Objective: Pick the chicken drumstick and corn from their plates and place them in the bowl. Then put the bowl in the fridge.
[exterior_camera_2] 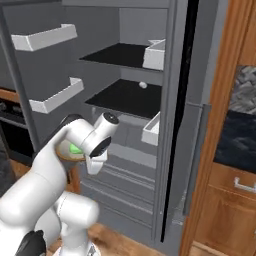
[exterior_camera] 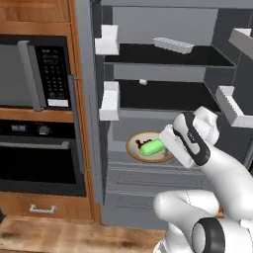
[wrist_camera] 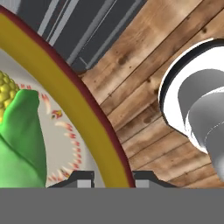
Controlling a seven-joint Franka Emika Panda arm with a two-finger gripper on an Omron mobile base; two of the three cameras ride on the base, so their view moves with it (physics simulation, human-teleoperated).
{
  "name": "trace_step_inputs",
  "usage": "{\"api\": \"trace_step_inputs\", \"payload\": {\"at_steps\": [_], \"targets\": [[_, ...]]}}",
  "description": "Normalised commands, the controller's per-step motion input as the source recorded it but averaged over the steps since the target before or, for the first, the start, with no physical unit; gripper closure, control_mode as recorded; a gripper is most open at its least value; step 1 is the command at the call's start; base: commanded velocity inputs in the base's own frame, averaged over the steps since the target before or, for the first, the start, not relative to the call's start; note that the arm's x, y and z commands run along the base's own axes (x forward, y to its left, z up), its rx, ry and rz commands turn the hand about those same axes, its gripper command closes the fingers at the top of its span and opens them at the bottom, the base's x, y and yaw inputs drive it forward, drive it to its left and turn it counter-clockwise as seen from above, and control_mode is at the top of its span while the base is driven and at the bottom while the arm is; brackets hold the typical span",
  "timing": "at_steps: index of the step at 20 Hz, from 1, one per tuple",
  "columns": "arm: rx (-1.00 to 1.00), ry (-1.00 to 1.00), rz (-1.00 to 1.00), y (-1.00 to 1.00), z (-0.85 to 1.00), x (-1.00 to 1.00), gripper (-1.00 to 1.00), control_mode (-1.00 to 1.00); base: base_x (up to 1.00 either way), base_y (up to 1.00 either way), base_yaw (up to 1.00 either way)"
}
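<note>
Kitchen: black built-in oven (exterior_camera: pixel 42 148) at far left, then the open fridge (exterior_camera: pixel 163 74) with dark shelves.
Bowl (exterior_camera: pixel 134 147): tan-rimmed, held level just in front of the fridge's lower ledge, not yet inside.
Corn (exterior_camera: pixel 152 147): lying in the bowl, green husk showing.
Drumstick: dark brown, in the bowl, partly hidden behind the corn.
My gripper (wrist_camera: pixel 113 178): fingers pinched on the bowl's rim, one tip either side.
Floor: wooden boards (wrist_camera: pixel 157 109) directly beneath the rim.
Risk: an edge-only pinch could let the bowl tip, rolling the corn out; clipping the ledge could jar it loose.
</note>
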Motion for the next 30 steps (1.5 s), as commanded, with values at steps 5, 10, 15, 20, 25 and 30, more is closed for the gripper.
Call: {"api": "trace_step_inputs", "payload": {"at_steps": [5, 10, 15, 20, 25, 30], "targets": [[0.00, 0.00, 0.00, 0.00, 0.00, 0.00, 1.00, 1.00, 0.38, 0.35, -0.58], [0.00, 0.00, 0.00, 0.00, 0.00, 0.00, 1.00, 1.00, 0.32, 0.17, -0.46], [0.00, 0.00, 0.00, 0.00, 0.00, 0.00, 1.00, 1.00, 0.32, 0.23, -0.31], [0.00, 0.00, 0.00, 0.00, 0.00, 0.00, 1.00, 1.00, 0.36, 0.34, -0.04], [0.00, 0.00, 0.00, 0.00, 0.00, 0.00, 1.00, 1.00, 0.34, 0.06, 0.09], [0.00, 0.00, 0.00, 0.00, 0.00, 0.00, 1.00, 1.00, 0.25, 0.11, 0.13]]}}
